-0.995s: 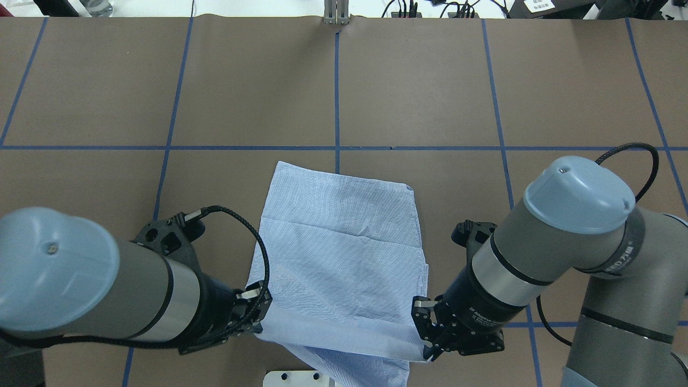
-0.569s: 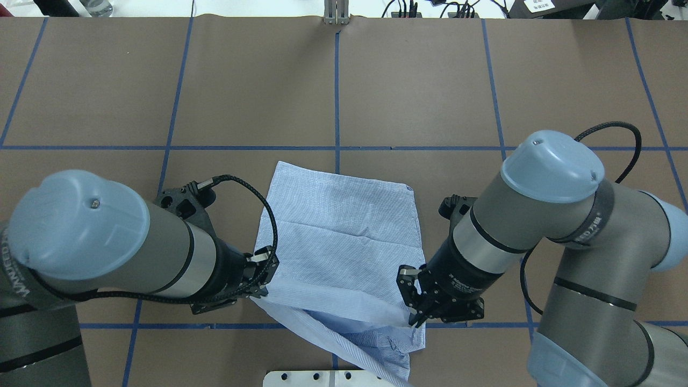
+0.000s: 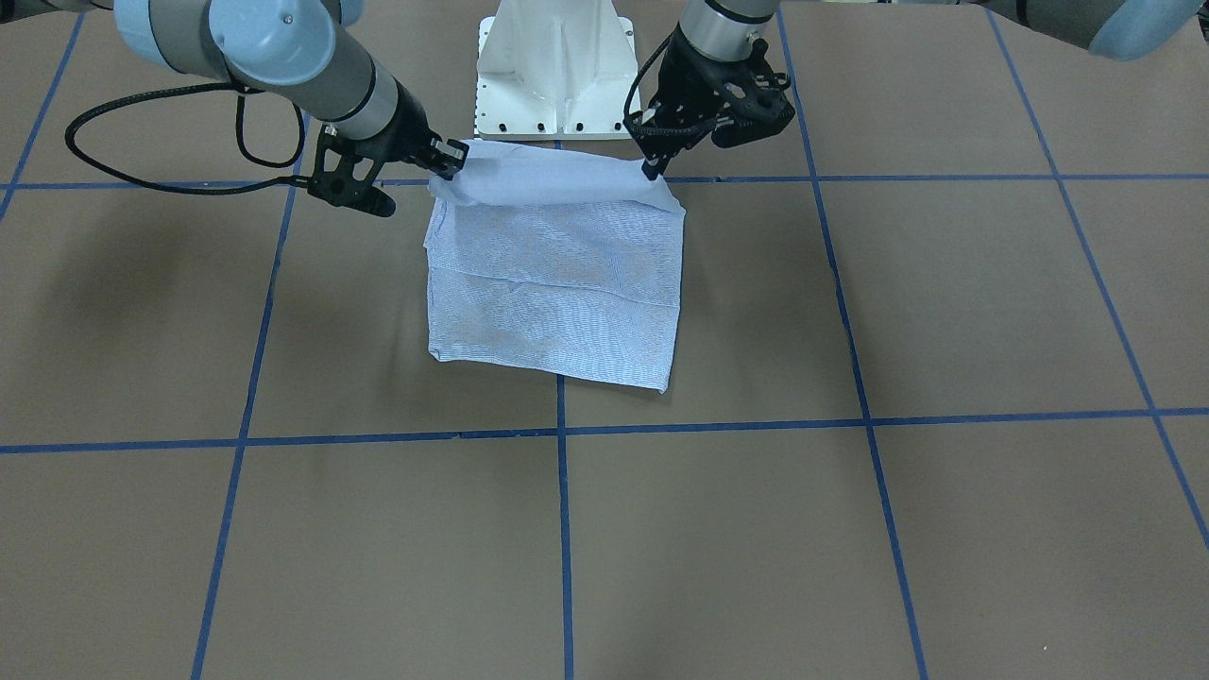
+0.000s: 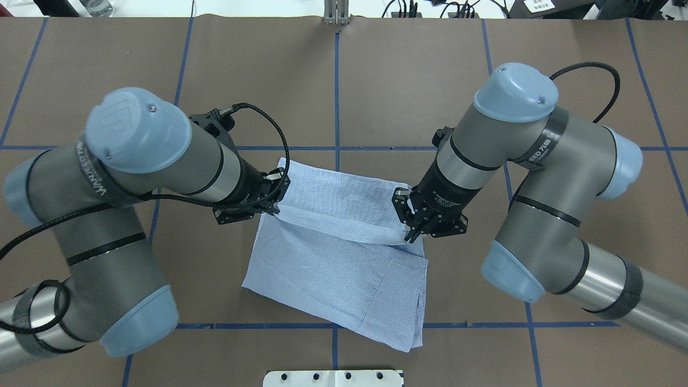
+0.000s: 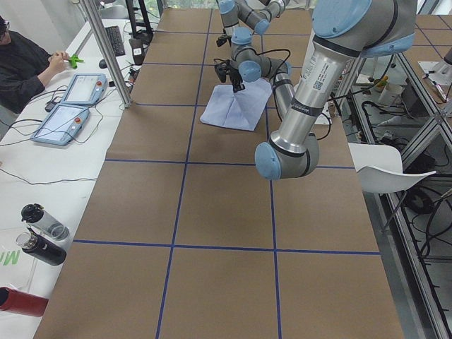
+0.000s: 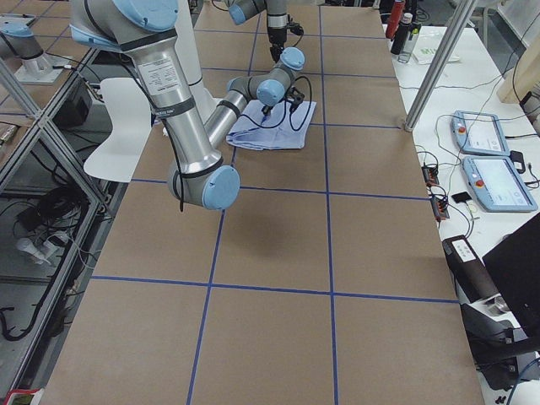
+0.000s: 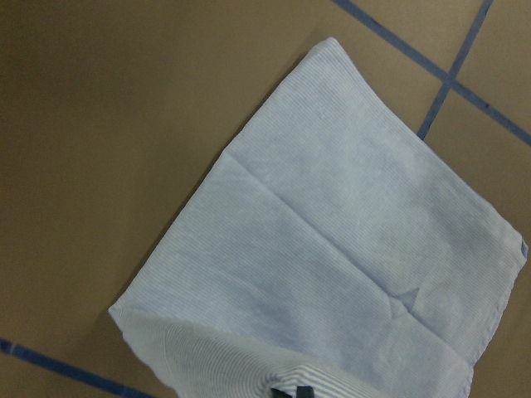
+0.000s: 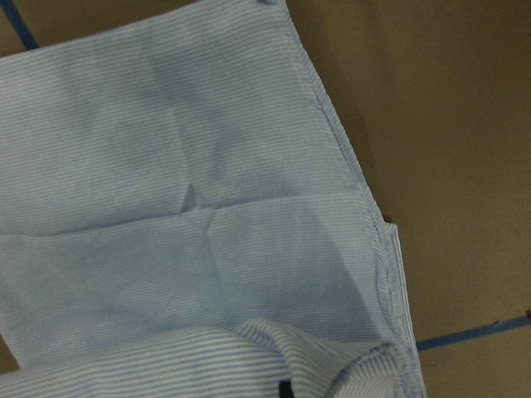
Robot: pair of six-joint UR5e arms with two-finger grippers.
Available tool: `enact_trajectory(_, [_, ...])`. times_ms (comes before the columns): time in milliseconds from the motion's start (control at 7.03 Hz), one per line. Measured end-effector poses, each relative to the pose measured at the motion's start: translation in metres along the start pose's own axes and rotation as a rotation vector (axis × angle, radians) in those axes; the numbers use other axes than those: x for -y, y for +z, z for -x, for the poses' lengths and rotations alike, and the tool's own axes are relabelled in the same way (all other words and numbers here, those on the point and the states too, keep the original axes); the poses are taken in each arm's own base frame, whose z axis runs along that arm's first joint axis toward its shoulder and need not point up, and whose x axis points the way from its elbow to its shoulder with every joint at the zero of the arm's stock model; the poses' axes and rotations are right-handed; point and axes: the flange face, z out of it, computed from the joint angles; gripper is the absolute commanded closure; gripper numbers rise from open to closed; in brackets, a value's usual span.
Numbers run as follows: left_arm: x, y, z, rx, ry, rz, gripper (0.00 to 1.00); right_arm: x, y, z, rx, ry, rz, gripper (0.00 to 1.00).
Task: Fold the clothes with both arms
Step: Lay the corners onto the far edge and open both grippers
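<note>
Fold in progress. Left tool (image 4: 271, 207) and right tool (image 4: 411, 232) are each clamped on one corner of the cloth (image 4: 333, 269), and the gripped edge hangs taut between them as a raised roll. A second ago we find that edge at the robot's side of the tabletop (image 4: 430, 80); now it rides over the cloth's middle. The rest lies flat beneath and between the tools. We judge the fold half done, with the far edge not yet reached.

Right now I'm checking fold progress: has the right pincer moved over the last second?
Yes. The right pincer, gripping the cloth, moved away from the robot, well beyond the near blue tape line it was at.
</note>
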Motion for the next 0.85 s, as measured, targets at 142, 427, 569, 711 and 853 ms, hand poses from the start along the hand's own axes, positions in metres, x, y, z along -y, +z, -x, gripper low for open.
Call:
enact_trajectory(142, [0.015,0.022,-0.01,-0.011,0.003,-0.009,1.0,0.02,-0.001,0.011,-0.004,-0.001,-0.016,1.0])
enact_trajectory(427, [0.045,0.054,-0.018,-0.032,0.01,-0.028,1.0,0.055,0.005,0.035,-0.023,0.011,-0.034,1.0])
enact_trajectory(569, [0.065,0.06,-0.019,-0.034,0.017,-0.047,1.0,0.071,0.006,0.043,-0.029,0.013,-0.042,1.0])
enact_trajectory(711, [0.085,0.068,-0.017,-0.033,0.029,-0.066,1.0,0.086,0.008,0.047,-0.028,0.013,-0.051,1.0])
enact_trajectory(853, [0.1,0.08,-0.016,-0.037,0.037,-0.076,1.0,0.099,0.012,0.047,-0.027,0.014,-0.056,1.0])
